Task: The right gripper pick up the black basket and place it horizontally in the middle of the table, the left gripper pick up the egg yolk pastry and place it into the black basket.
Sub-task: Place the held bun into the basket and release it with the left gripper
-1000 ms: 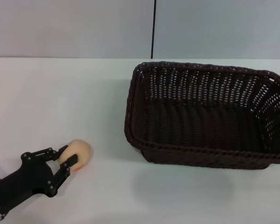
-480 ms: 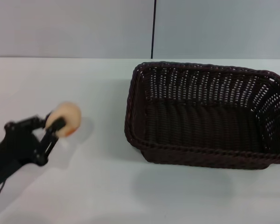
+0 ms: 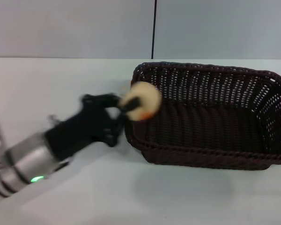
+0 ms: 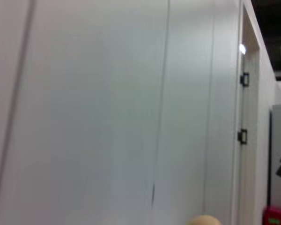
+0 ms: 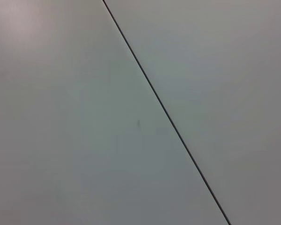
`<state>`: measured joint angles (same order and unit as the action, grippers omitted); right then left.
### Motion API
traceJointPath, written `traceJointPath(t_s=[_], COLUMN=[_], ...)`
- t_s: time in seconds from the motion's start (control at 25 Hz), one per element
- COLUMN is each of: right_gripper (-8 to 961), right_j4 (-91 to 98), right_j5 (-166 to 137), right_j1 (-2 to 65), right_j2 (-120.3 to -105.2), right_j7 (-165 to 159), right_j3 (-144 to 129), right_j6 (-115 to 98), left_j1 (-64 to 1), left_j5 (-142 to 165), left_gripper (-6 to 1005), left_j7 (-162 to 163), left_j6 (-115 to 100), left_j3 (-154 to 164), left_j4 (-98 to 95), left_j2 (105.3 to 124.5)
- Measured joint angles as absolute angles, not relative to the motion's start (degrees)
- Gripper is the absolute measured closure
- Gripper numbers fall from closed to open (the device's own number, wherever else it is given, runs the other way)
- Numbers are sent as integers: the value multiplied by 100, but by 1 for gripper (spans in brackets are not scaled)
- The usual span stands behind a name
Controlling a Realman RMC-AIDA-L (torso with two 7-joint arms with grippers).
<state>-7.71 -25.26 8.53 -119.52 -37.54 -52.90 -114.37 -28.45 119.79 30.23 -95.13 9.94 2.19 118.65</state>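
Holding the egg yolk pastry (image 3: 140,101) between its black fingers (image 3: 129,105), your left claw (image 3: 130,104) hung above the bench (image 3: 61,89), right at the left end of the black basket (image 3: 210,117). You could see the pastry at the basket's left rim, raised off the bench and overlapping the middle of the braided edge, though whether it was past the rim or just short of it could not be told from the head view. The basket sat lengthwise across the right half of the bench, open side up. Your left arm (image 3: 33,161) reached in from the near left, blurred. In the left wrist view only the top of the pastry (image 4: 203,220) showed against a pale wall (image 4: 107,112). Your right claw was nowhere in view; its wrist camera faced a plain wall panel with a dark seam (image 5: 164,110).
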Motion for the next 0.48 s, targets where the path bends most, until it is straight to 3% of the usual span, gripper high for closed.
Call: traceJointPath(t_s=[0.12,0.28,0.48], right_gripper=[232,232,231], right_j4=[-773,-773,-774], right_j5=[-2554,-2587,-2592], right_j1=[878,889,921], right_j2=[-11956,-11954,-11945], right_j7=[-3753,-3752,-3712], right_j3=[-5296,-5299,-5300], right_j6=[-11432,-11397,-11384], left_j1=[-3116,-3167,-3137], left_j5=[11969,11972,11953], left_gripper=[910,823,612], left_j7=[2921,2884,2877], left_j6=[-8870,-8636,-8602], left_j3=[971,770,687], left_j4=[723,916,927], left_j2=[11877,11882,11869])
